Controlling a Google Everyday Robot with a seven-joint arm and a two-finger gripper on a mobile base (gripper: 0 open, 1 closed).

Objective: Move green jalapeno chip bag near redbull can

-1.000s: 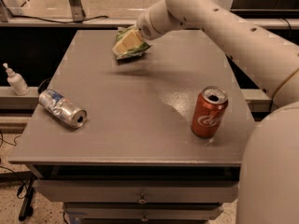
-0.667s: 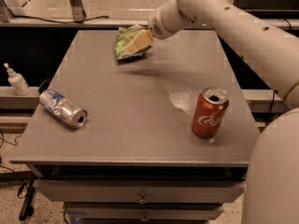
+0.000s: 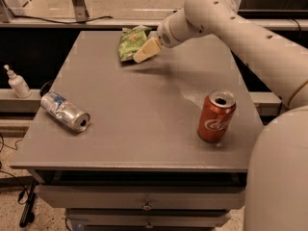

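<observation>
I have the open gripper beside the green chip bag (image 3: 128, 42) on the table's (image 3: 144, 105) far side, while the silver can (image 3: 65, 111) is lying front left and the red can (image 3: 216, 115) is standing front right

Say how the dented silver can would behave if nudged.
Lying on its side, the redbull can would likely roll, unevenly given its dents; opened, probably light. The gripper is beside the green jalapeno chip bag far from it.
</observation>
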